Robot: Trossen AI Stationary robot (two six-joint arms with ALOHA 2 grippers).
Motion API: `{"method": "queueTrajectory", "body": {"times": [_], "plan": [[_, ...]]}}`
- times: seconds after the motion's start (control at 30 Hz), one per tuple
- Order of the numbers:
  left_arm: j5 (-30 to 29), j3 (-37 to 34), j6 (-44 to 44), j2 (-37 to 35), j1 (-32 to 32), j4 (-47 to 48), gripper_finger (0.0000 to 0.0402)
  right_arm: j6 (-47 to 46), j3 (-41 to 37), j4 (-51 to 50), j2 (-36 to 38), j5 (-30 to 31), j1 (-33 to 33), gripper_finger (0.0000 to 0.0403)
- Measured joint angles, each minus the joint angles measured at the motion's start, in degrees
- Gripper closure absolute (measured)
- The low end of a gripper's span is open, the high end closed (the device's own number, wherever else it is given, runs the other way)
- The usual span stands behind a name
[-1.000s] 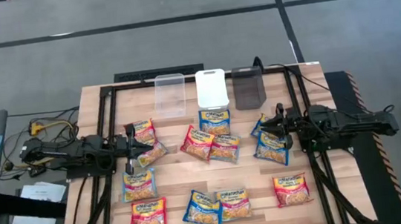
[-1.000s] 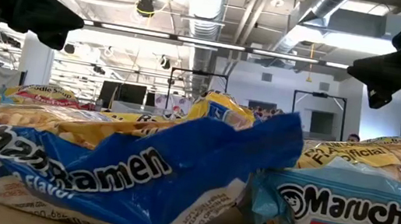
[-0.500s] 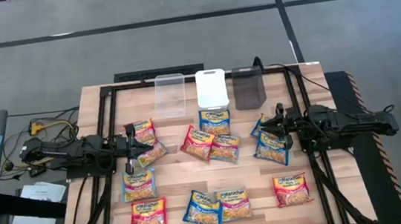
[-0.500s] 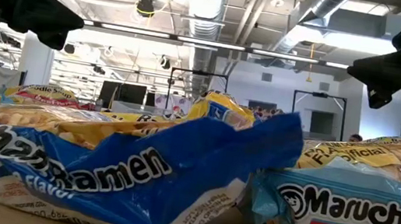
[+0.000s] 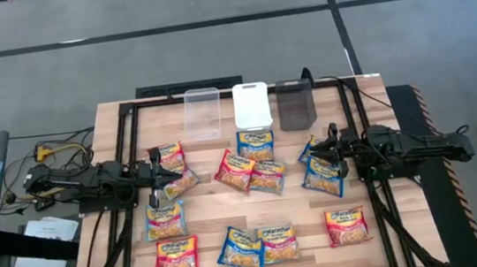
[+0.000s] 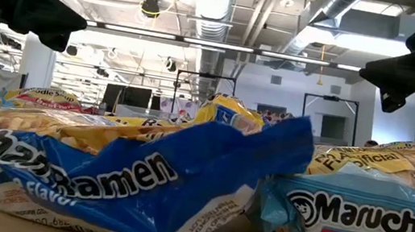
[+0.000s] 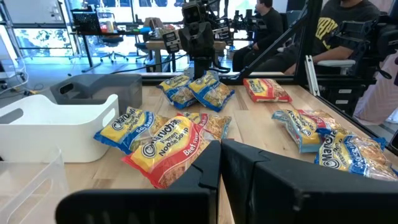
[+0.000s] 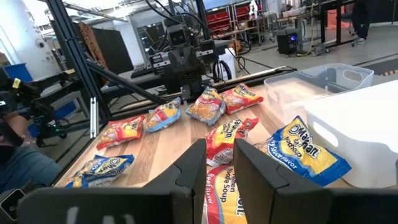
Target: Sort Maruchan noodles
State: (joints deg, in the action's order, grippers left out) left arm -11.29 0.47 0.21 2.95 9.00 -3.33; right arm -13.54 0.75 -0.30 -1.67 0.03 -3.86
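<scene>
About a dozen Maruchan noodle packets lie flat across the wooden table, some overlapping. A central cluster sits near the white bin, and others lie at the left, right and near edge. My left gripper hovers shut over the table's left side, beside two orange-yellow packets. My right gripper hovers over the right side above the blue packets, with a narrow gap between its fingers. In the low view both grippers hang well above the packets.
Three bins stand in a row along the far edge: clear, white and dark. A black frame borders the table. People sit beyond the table's side in the left wrist view. Bare wood shows between the packet groups.
</scene>
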Motion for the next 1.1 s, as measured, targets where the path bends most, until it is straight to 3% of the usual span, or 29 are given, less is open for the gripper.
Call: {"method": "queueTrajectory", "body": {"times": [1.1], "plan": [[-0.02, 0.0, -0.33, 0.01, 0.0, 0.0, 0.0401, 0.0, -0.02, -0.02, 0.0, 0.0, 0.0, 0.0296]]}}
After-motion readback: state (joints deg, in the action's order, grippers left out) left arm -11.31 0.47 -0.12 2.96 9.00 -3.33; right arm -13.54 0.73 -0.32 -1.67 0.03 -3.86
